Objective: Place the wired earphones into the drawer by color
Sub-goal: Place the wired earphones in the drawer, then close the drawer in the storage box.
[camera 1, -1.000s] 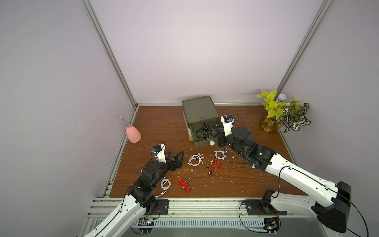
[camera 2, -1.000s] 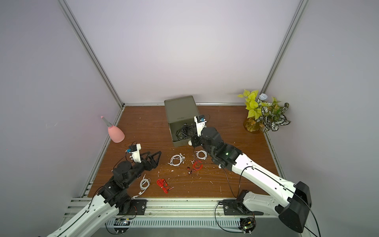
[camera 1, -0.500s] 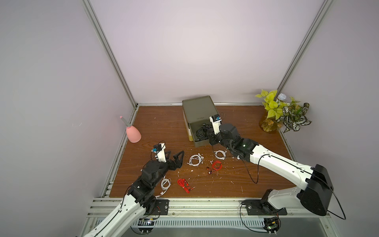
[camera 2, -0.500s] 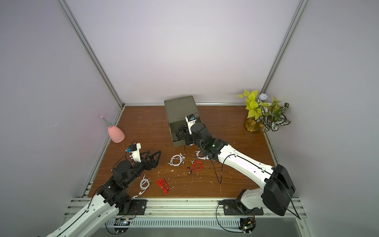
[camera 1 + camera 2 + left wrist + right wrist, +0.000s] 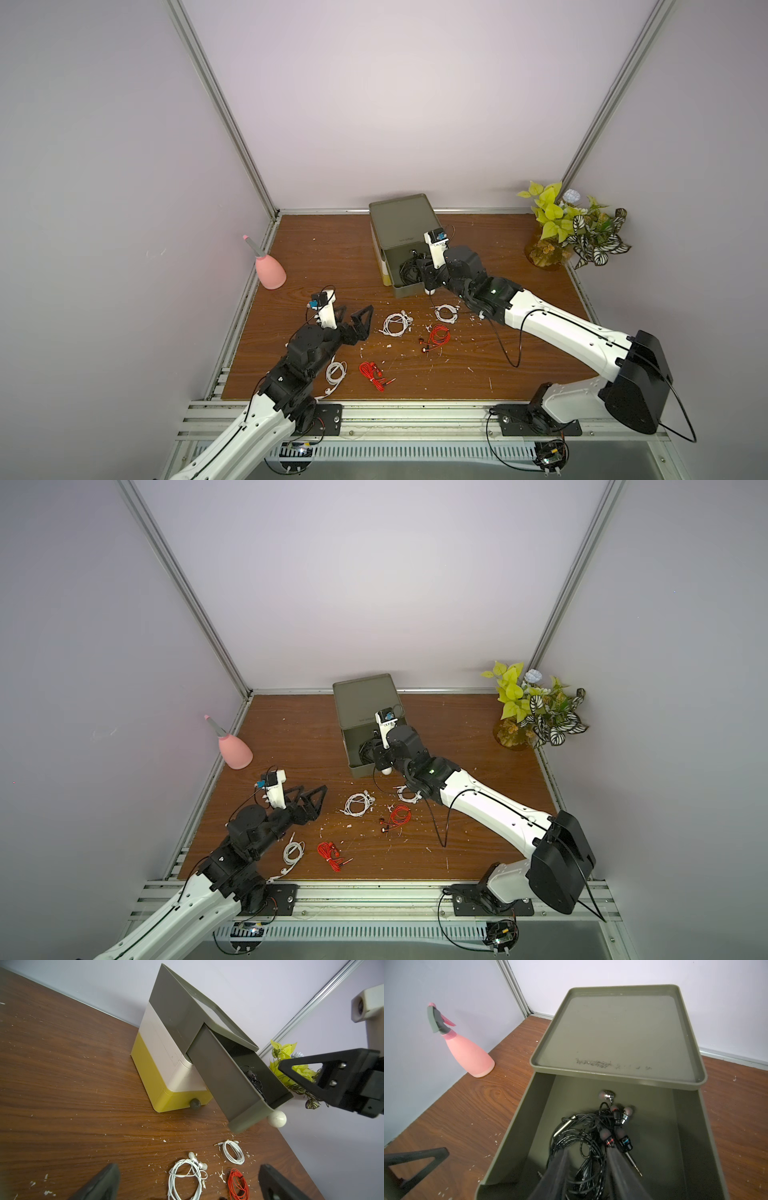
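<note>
Brown wooden worktop point(image 5: 519, 345), speckled with white flecks, walled in pale lilac. Drawer point(image 5: 401, 224) at the back edge, olive top tier point(image 5: 512, 1126) pulled out, black earphones point(image 5: 583, 1136) heaped inside. Right gripper point(image 5: 586, 1159) lowered into that tier, jaws a little apart astride the black cables; whether gripping, cannot tell. Left gripper point(image 5: 353, 318) over the left-centre of the worktop, jaws wide apart, holding nothing. White earphones point(image 5: 397, 324) and point(image 5: 445, 312) mid-worktop, another point(image 5: 336, 372) by the front-left corner. Red earphones point(image 5: 437, 336) and point(image 5: 372, 374) toward the front. Pink spray bottle point(image 5: 268, 268) at the left edge, plant point(image 5: 569, 226) in the back-right corner.
</note>
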